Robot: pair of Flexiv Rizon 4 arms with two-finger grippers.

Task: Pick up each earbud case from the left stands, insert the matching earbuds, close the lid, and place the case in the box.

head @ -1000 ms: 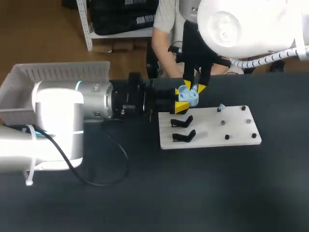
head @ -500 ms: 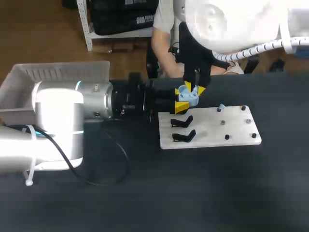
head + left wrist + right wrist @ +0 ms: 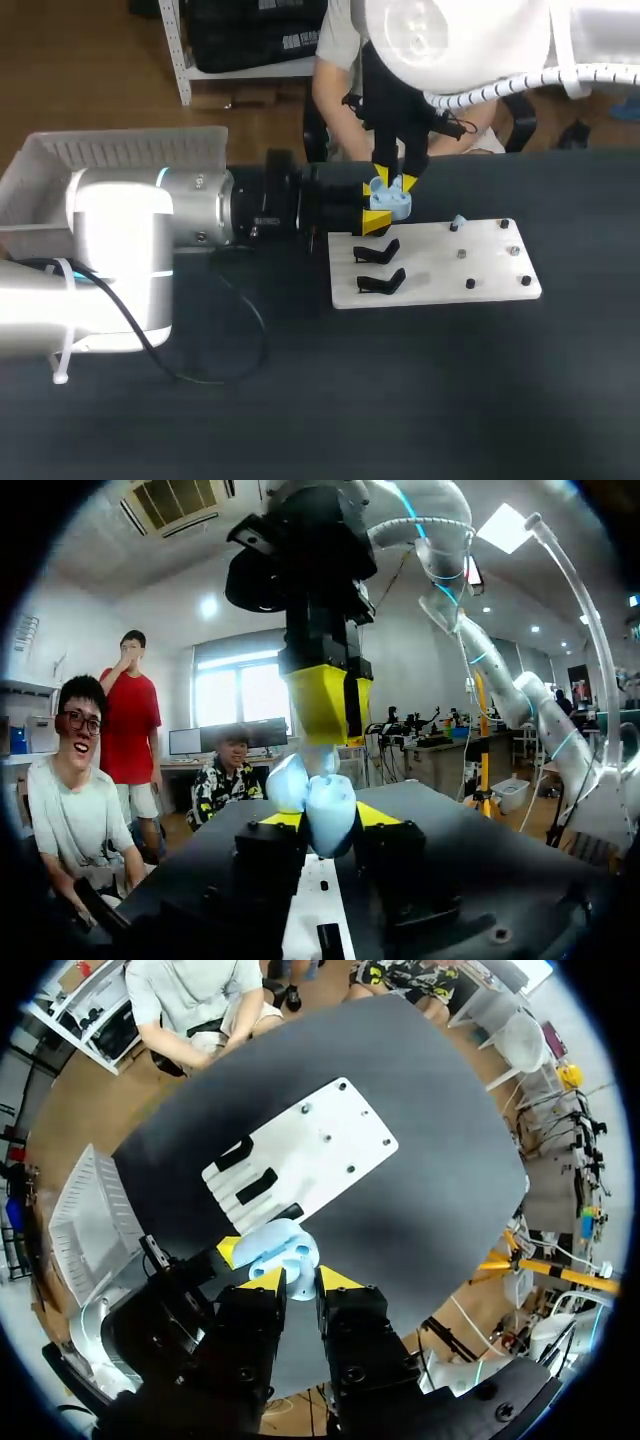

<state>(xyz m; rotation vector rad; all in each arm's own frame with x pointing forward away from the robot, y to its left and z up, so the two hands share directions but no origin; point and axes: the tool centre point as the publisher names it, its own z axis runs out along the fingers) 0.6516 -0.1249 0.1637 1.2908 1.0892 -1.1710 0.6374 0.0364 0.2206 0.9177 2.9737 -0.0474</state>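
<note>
Over the last second the right arm has swung a little toward the far-left corner of the white board. The right claw has crept along with it, tips pointing straight down onto the open earbud case. The case has not budged: the left claw clamps it from both sides just above that corner. In the right wrist view the right claw's fingers are pinched on a pale-blue earbud at the case's cavity. This looks like fine alignment for insertion, with the earbud not yet seated; closing the lid and boxing remain.

A second earbud waits near the board's far edge, among the pegs. Three black stands sit on the board's left side, just under the held case. The box lies well left of the board, past the left arm, whose cable loops over the surface. The tightest constraint seems to be the closeness of the two claws.
</note>
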